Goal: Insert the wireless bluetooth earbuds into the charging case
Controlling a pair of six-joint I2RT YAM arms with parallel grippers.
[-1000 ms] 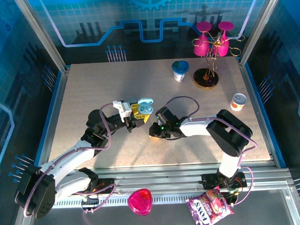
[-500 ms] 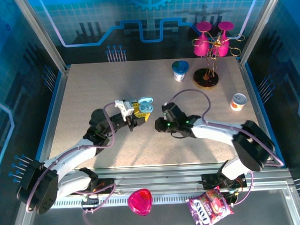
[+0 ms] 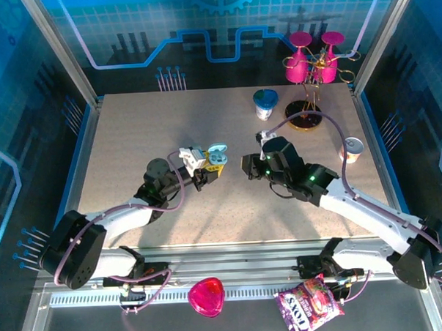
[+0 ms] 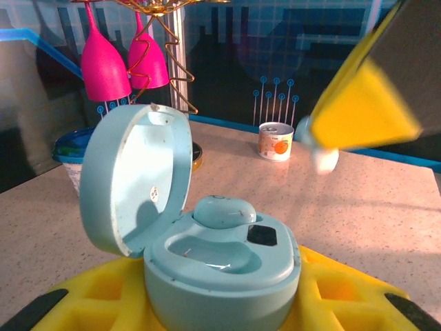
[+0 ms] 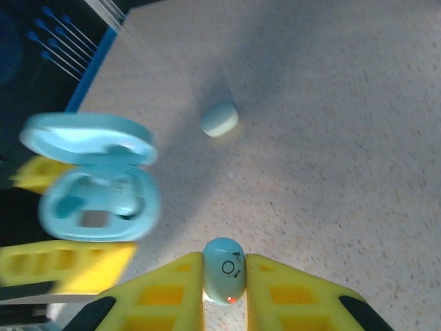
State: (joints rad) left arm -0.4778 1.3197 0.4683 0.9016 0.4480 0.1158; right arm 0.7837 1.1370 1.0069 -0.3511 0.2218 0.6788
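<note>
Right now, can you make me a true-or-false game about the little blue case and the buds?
1. The lid of the charging case stands open. True.
2. The right pincer is empty. False: it pinches a light-blue earbud.
3. One bud already sits in the case. True.
4. The left pincer holds the can. False: it holds the charging case; the can stands far off.
5. Both slots in the case are full. False: one is empty.

Bright overhead light, motion-blurred wrist views.
</note>
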